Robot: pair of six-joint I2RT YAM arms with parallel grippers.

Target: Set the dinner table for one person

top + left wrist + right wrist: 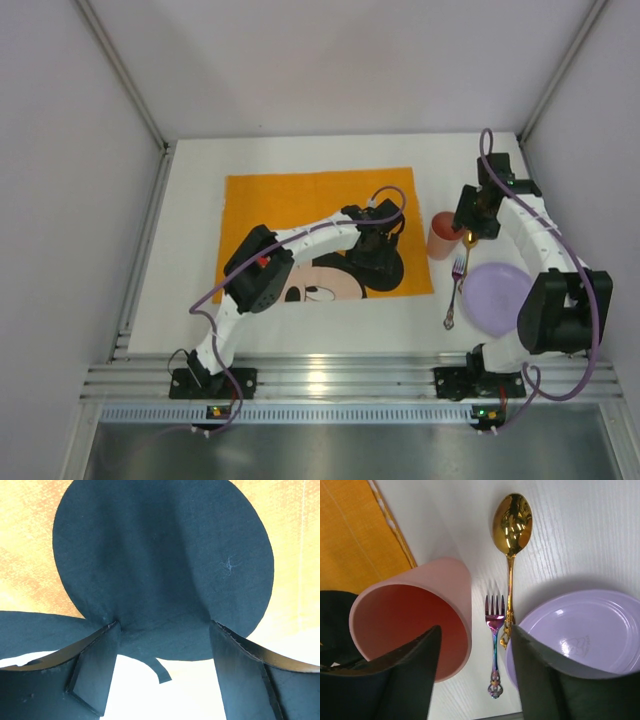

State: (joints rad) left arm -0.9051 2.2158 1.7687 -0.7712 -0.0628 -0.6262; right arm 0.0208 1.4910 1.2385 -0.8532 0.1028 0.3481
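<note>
The white dinner table (190, 200) carries an orange Mickey Mouse placemat (290, 200). To its right stand a pink cup (442, 235), a gold spoon (468, 243), an iridescent fork (456, 290) and a lilac plate (495, 298). My left gripper (380, 262) is open, its tips low on the placemat's black ear (165, 555), empty (162, 630). My right gripper (480, 222) hovers open and empty (476, 628) above the fork (494, 630), between the cup (410, 620) and the plate (585, 630). The spoon (512, 520) lies beside the fork, its handle end touching the plate's rim.
White walls close in the table at the back and both sides. A metal rail (320, 380) with the arm bases runs along the near edge. The placemat's right edge (360, 535) lies close to the cup.
</note>
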